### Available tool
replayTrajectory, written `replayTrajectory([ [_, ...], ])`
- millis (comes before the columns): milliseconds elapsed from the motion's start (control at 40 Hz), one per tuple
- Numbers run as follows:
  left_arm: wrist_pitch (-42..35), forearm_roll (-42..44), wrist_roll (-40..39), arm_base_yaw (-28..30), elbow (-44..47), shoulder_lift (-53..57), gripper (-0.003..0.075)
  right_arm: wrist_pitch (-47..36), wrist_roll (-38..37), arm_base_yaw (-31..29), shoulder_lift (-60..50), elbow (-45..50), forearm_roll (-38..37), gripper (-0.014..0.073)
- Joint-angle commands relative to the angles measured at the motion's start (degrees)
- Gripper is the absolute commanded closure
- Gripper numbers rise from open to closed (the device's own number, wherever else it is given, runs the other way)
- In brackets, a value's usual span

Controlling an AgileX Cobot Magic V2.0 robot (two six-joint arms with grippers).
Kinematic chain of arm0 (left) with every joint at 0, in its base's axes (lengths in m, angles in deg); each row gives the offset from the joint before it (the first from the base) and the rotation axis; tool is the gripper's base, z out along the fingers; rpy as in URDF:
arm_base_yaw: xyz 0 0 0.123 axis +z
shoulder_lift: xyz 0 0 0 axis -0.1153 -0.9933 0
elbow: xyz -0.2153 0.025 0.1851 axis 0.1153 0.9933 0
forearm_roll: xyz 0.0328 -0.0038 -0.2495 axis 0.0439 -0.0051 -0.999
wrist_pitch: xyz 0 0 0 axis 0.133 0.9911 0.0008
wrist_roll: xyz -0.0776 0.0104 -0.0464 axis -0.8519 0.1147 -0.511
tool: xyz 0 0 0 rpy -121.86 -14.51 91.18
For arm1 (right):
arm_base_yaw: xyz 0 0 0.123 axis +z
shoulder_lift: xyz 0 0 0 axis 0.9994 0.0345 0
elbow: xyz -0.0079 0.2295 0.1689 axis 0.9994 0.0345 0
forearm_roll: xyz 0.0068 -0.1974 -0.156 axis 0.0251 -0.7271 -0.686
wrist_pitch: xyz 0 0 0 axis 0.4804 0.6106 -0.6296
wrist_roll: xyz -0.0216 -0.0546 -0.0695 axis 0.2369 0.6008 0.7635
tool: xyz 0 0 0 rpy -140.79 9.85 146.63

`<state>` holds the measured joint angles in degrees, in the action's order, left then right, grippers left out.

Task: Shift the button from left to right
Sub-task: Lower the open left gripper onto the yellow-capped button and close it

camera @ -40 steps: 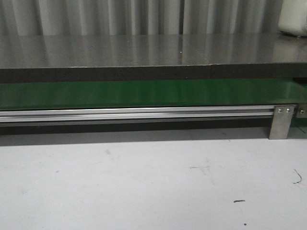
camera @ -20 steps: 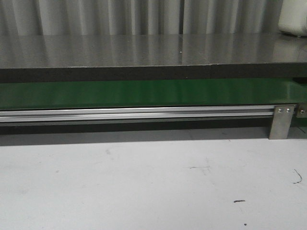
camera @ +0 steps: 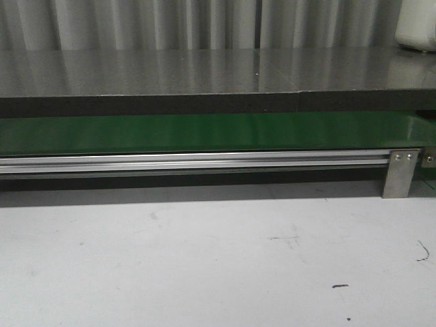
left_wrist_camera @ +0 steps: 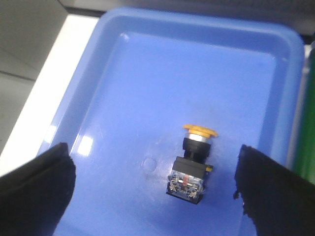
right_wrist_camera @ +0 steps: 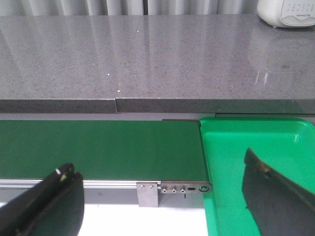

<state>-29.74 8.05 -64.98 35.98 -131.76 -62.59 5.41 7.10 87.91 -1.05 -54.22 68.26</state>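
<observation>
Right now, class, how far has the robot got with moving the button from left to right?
Nothing is done yet: the button lies in the blue tray. In hand: the left gripper is over it, fingers open on either side. Left: grasp, carry and place. The right gripper is open near the green tray.

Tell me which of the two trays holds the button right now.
The blue tray, under the left tool, holds the button. The green tray, beside the belt, shows nothing in it.

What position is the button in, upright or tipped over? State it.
Tipped over. The button lies on its side on the blue tray floor, its orange cap facing sideways and its terminal end exposed, between the open left gripper fingers.
</observation>
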Motion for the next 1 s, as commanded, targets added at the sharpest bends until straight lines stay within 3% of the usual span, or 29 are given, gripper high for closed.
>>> replayTrajectory([
  [0,1.77,-4.61,4.42,1.34,-5.1,-2.29,0.0101,-4.06,0.47,-0.17,0.64,-2.03,-0.2,-0.0069],
  [125,6.16,-15.66,15.51,3.5,-9.21,-7.64,0.0101,-4.06,0.47,-0.17,0.64,-2.03,-0.2,-0.0069],
  [400,15.18,-18.2,23.2,5.09,-15.27,-15.95,0.0101,-4.06,0.47,-0.17,0.64,-2.03,-0.2,-0.0069],
  [975,13.55,-18.34,24.53,5.09,-15.41,-21.88,0.0101,-4.06,0.47,-0.17,0.64,-2.03,-0.2,-0.0069],
])
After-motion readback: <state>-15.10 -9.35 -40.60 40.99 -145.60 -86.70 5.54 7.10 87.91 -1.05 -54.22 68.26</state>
